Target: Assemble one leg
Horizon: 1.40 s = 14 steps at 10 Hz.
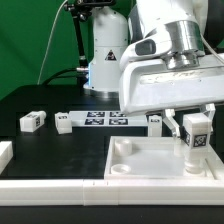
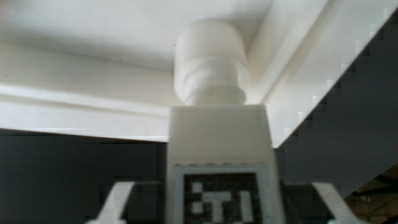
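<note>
The gripper (image 1: 195,120) has its fingers shut snug on one leg (image 1: 196,142) — the little white block with a black-and-white tag. It holds the leg upright at a corner of the big white panel (image 1: 140,168), on the exterior view's right. In the wrist view the leg's round peg (image 2: 214,60) points right into that corner. I cannot tell if it touches. I think the picking up is done — pushing in and turning is left. Three other legs (image 1: 32,121) lie on the black table (image 1: 60,145), near the marker board (image 1: 105,119).
</note>
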Each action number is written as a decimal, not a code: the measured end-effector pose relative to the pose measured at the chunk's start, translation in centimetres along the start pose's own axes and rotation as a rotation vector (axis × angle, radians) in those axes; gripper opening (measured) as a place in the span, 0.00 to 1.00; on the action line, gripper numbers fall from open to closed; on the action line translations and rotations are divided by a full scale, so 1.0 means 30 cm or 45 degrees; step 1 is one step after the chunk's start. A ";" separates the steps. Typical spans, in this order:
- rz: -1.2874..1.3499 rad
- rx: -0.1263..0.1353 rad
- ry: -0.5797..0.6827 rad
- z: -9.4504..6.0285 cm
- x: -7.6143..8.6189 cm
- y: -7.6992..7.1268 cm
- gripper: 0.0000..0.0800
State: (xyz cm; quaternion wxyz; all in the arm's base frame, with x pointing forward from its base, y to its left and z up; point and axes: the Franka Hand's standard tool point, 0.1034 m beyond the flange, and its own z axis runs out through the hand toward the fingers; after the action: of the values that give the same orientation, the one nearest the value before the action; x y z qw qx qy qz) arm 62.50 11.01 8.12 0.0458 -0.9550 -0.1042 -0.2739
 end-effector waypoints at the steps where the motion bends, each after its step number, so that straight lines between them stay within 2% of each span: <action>1: 0.000 0.000 0.001 0.000 0.000 0.000 0.36; 5: 0.000 -0.006 0.031 0.011 0.000 -0.002 0.36; 9: 0.006 -0.006 0.026 0.045 -0.041 -0.003 0.36; 13: 0.006 -0.010 0.039 0.045 -0.045 -0.003 0.36; 14: 0.006 -0.010 0.039 0.045 -0.045 -0.003 0.56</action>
State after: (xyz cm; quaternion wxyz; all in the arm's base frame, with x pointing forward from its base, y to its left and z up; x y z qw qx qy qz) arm 62.06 11.04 6.27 0.0443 -0.9511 -0.1002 -0.2888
